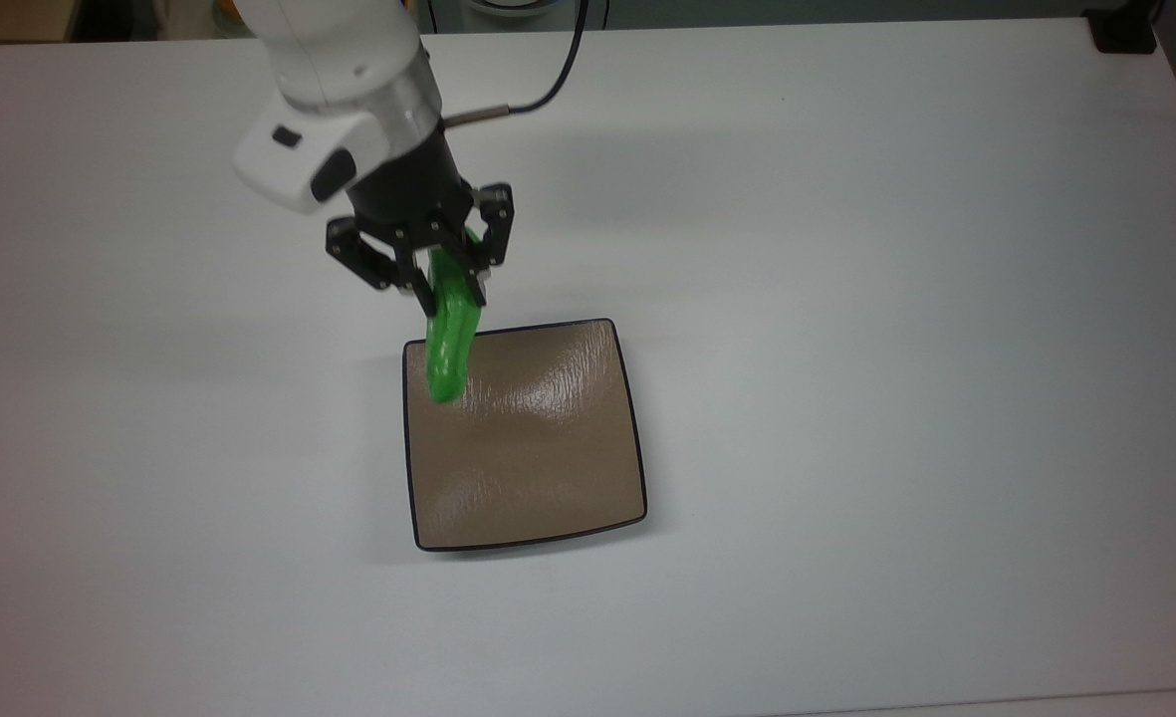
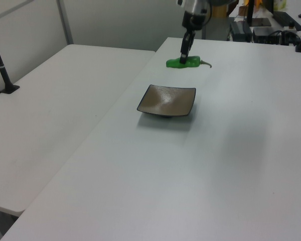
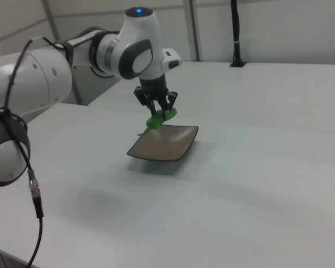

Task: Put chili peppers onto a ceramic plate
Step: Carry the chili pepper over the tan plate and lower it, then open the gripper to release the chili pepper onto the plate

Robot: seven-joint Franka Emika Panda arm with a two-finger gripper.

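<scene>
Top view, near to far: bare white table [image 1: 846,398] along its near edge, then the ceramic plate [image 1: 538,458], square, glossy tan-brown with a thin dark rim, sitting flat around the middle of the table, a little toward the top view's left. At the plate's far left corner hangs the chili pepper [image 1: 448,344], bright green and wrinkled, its free tip over the plate's inside, its upper part crossing the far rim. My pincer [image 1: 445,291] is clamped on the pepper's upper part, fingers pressed against it on both sides. Left view: pepper [image 2: 183,62] is lifted clear above the table, over the plate [image 2: 167,101], stem end toward the left view's right. Right view: pincer [image 3: 161,114] sits just above the plate's far rim [image 3: 178,127].
</scene>
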